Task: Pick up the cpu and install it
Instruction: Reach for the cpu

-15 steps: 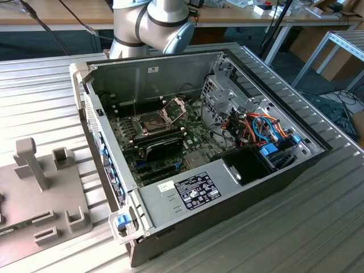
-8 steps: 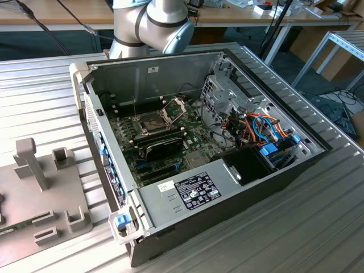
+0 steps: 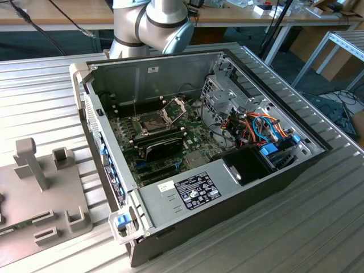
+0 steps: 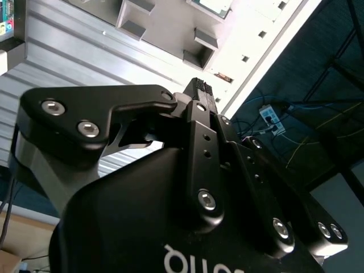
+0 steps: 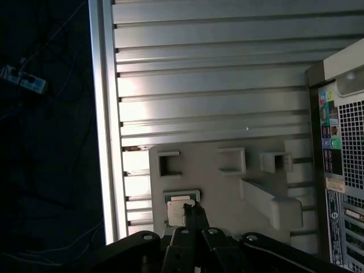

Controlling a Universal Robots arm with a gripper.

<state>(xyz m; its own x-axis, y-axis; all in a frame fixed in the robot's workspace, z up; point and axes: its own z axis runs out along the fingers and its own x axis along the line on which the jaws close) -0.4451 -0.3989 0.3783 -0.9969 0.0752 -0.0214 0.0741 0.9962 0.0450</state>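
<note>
Exterior view: open computer case (image 3: 142,74) on slatted table (image 3: 318,227), socket frame (image 3: 174,107) hinged up, grey fixture plate (image 3: 57,193) at the exterior view's left. Second wrist view: gripper (image 4: 199,90) closed, fingers pressed together, nothing between them. First wrist view: cpu (image 5: 182,206) lies in a fixture plate recess, with the fingertips (image 5: 197,217) overlapping its edge.
</note>
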